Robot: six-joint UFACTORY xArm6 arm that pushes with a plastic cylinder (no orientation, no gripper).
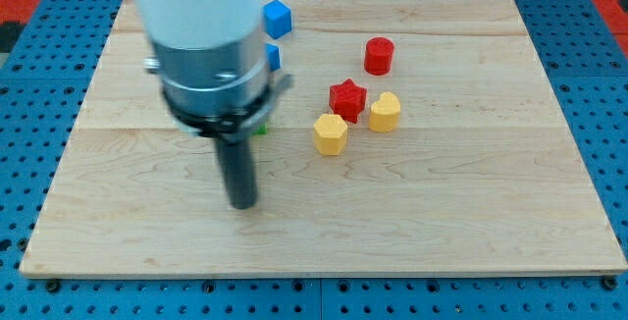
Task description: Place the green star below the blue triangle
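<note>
Here our tip (242, 202) rests on bare board, touching no block; being a plain rod, it grips nothing. The green star (260, 128) peeks out just above it, mostly hidden behind our arm, with the blue triangle (273, 57) further up. Pushing blind, we might clip the star off-centre and spin it aside.

Wooden board (471, 212) on blue pegboard (599, 84)

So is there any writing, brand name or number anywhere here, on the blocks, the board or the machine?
None: no text, label or number can be read in this view.
The wooden board, the blocks, such as the red star and blue cube, and the arm's pale housing all show plain surfaces.
</note>
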